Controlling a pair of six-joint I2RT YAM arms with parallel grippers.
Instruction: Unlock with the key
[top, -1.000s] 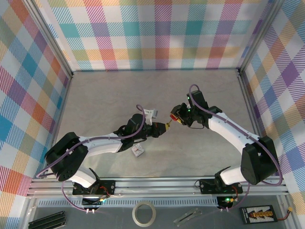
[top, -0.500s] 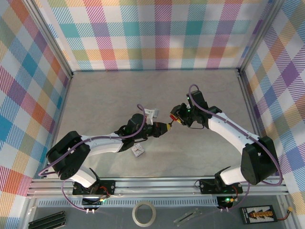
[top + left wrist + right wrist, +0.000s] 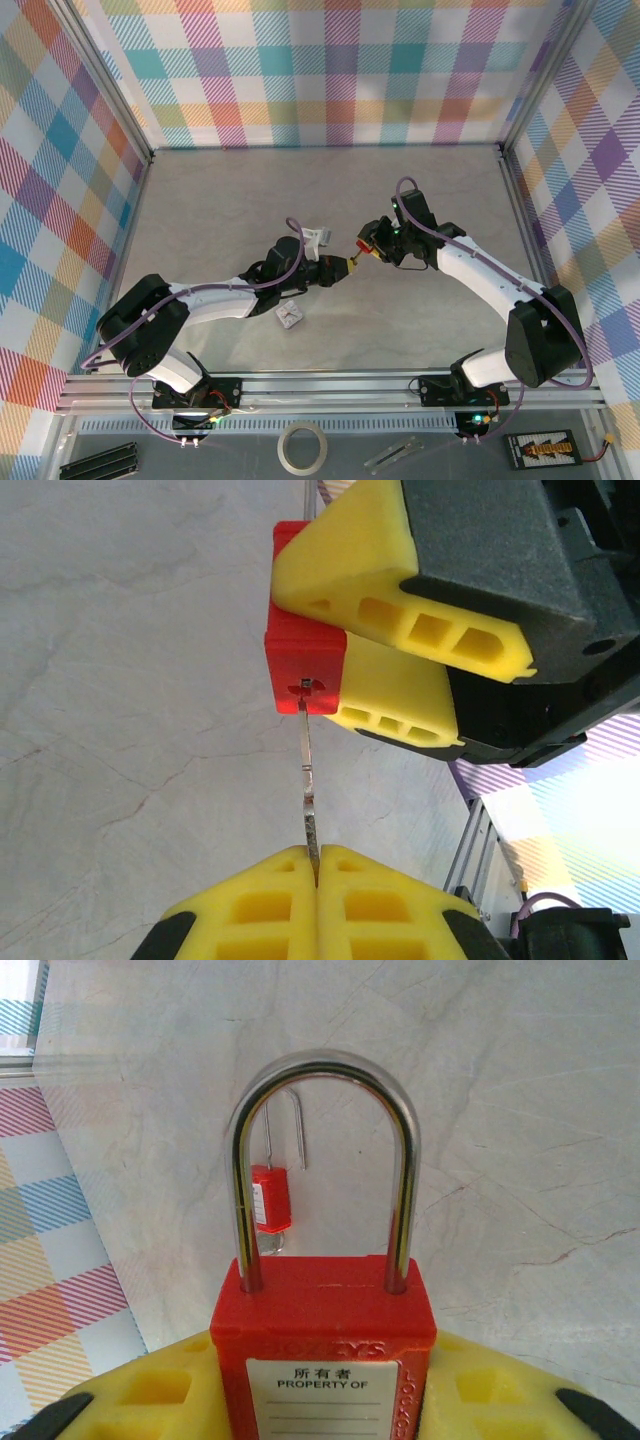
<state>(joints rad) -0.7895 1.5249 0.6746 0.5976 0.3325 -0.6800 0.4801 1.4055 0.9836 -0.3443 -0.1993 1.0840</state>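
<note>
My right gripper (image 3: 372, 243) is shut on the body of a red padlock (image 3: 325, 1350) and holds it above the table. Its steel shackle (image 3: 325, 1140) is seated in both holes. My left gripper (image 3: 318, 852) is shut on a thin metal key (image 3: 309, 780), pinched edge-on between the yellow fingertips. The key's tip meets the keyhole (image 3: 305, 688) in the padlock's underside (image 3: 305, 660). I cannot tell how far in it sits. From above, the two grippers meet tip to tip mid-table, the left gripper (image 3: 343, 266) just below and left of the padlock (image 3: 366, 246).
A second, smaller red padlock (image 3: 270, 1198) lies on the table beyond the held one. One small white piece rests near the left arm, in front of it. Plaid walls (image 3: 60, 200) enclose the table.
</note>
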